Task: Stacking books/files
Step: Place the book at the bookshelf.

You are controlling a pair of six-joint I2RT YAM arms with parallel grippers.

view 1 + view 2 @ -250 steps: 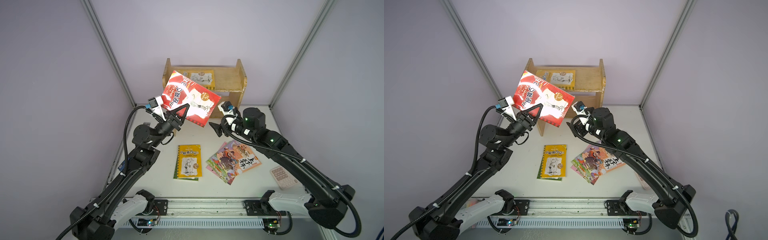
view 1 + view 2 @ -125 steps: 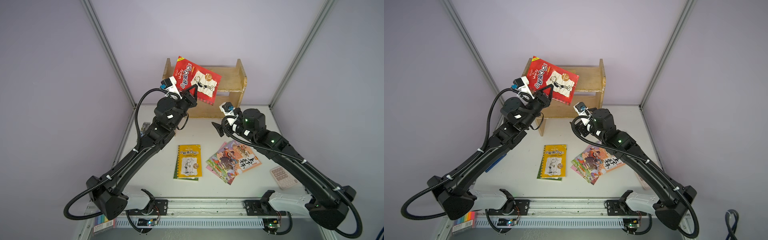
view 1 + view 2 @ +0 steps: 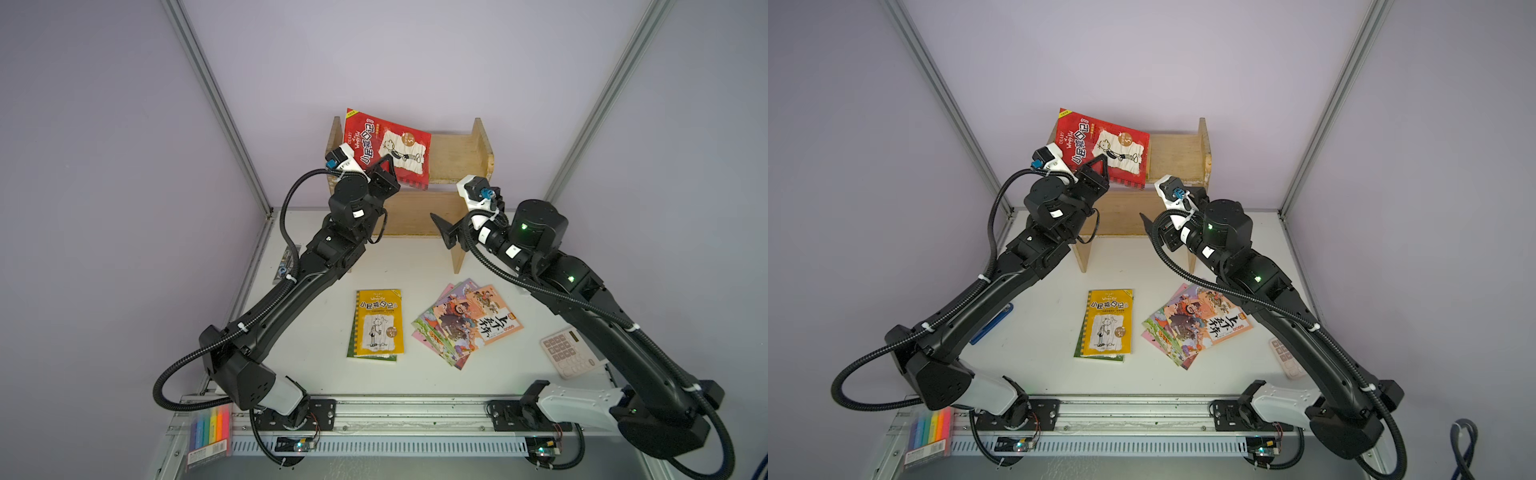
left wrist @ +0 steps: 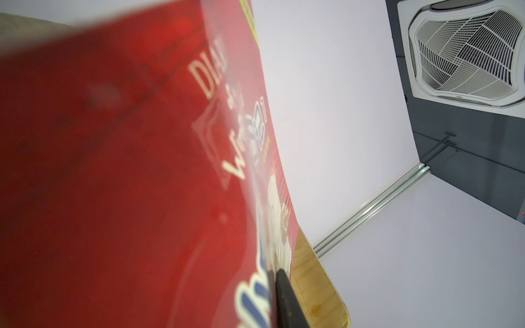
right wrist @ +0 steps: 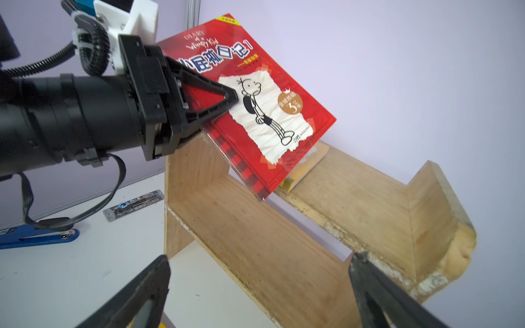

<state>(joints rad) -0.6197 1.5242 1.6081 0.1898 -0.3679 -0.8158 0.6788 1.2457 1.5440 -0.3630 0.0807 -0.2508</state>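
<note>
You're partway: your left gripper, clamped on the red book, tilts it over the wooden shelf at upper centre, its glossy, slightly bowed cover seemingly touching a shelved yellow book. Your right gripper gapes empty. Lower centre, the yellow-over-green pair and fanned cartoon books wait.

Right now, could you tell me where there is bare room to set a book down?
Free: the wooden shelf's upper tier between the red paperback and its right panel; the white table between that shelf and the yellow paperback. Crowded: beside the fanned cartoon booklets.
</note>
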